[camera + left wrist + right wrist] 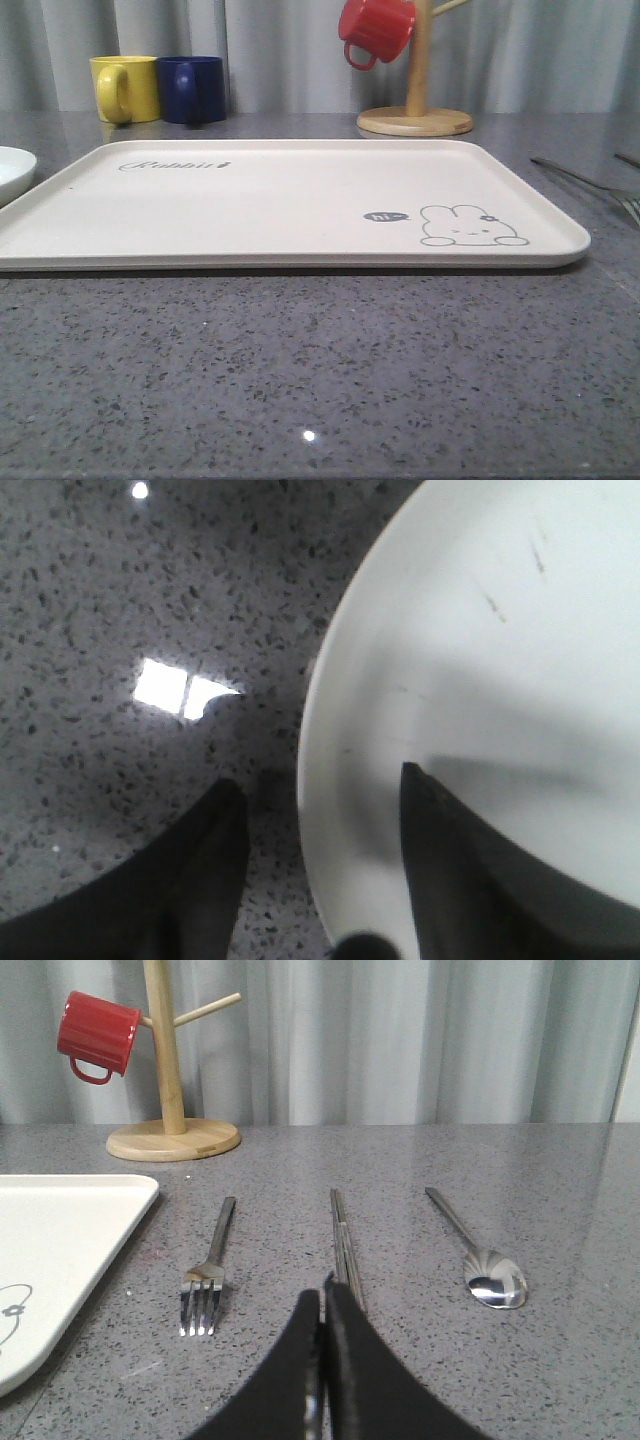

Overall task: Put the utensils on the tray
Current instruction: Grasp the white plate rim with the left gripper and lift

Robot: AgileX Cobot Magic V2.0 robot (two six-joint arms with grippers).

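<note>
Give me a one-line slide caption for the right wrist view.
Right gripper shut over the chopsticks, fork and spoon either side.

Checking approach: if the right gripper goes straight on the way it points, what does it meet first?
Probably the curtain, hanging beyond the table ahead of the right gripper with its jaws shut; depth is unclear.

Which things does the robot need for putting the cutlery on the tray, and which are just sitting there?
Needed: fork, chopsticks, spoon, tray.

Just sitting there: red mug, wooden stand, yellow mug, blue mug, white plate.
</note>
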